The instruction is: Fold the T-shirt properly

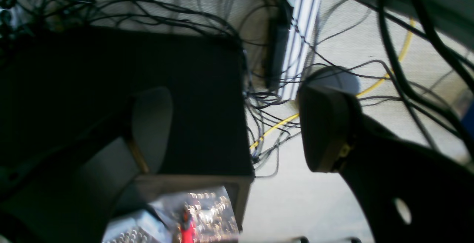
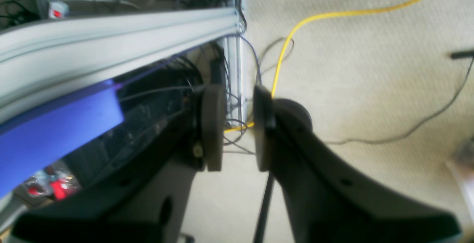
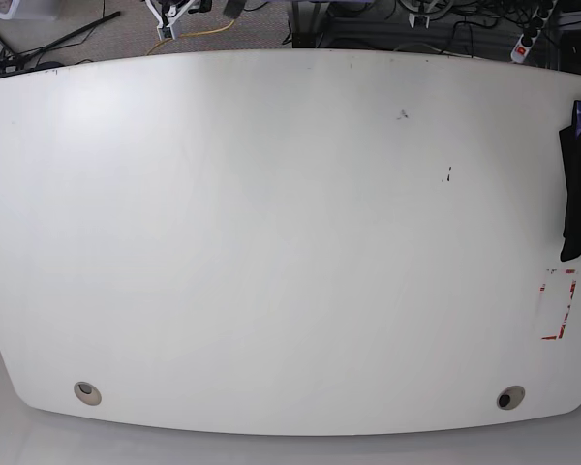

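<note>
Near edge of the white surface [image 3: 271,291]: bare, neither arm over it.

Left end effector [image 1: 237,132] stands wide, nothing between its pads, floor cables behind. Right end effector [image 2: 239,128] narrow but gapped, also holding nothing.

Far right edge: the T-shirt [image 3: 580,189], a dark bunched strip with a bit of print, seemingly hanging partly off. Soft, light, limp cloth; likely best pinched at a hem or shoulder and dragged inward.
</note>
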You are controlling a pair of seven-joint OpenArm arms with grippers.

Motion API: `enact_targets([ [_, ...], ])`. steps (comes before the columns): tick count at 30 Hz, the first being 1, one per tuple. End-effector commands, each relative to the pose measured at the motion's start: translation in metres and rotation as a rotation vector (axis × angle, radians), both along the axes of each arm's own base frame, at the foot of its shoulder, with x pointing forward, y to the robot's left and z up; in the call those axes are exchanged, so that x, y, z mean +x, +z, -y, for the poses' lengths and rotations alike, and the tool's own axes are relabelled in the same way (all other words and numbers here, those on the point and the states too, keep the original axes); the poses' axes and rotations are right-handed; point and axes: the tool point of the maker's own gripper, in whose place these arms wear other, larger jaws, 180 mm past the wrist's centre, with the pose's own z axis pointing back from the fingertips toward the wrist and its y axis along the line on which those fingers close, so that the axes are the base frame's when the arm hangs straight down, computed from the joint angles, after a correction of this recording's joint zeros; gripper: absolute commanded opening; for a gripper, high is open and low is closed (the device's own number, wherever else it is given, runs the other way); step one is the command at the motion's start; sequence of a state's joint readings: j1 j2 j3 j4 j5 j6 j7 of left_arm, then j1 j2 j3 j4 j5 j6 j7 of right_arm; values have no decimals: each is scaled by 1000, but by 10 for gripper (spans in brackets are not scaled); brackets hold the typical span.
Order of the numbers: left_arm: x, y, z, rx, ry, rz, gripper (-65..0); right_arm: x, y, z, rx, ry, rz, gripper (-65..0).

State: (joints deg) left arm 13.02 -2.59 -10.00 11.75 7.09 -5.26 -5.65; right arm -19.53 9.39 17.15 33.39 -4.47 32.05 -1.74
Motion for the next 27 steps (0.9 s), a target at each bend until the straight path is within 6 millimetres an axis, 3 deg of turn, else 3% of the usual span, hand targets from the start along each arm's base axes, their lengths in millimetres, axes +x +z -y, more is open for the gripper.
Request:
enact_targets([
  [1,-2,0,-3,5,-6,-12,-151,-6,-7,4,-9,-1,-42,-520],
  [4,20,-3,-1,1,-1,7,-151,0,-12,2,-13,-2,-60,-520],
  [8,34,-4,-4,20,32,18,-151,13,-17,6,-49,1,-62,-515],
  [15,33,-3,-24,101,171,22,-151,27,-23,-6,-74,84,-65,-514],
  [21,30,-4,-18,89,86,11,-151,28,-24,-23,-57,128,-63,-512],
  [27,29,-5,-12,77,32,3,-150,27,-24,-25,-57,129,-65,-512],
])
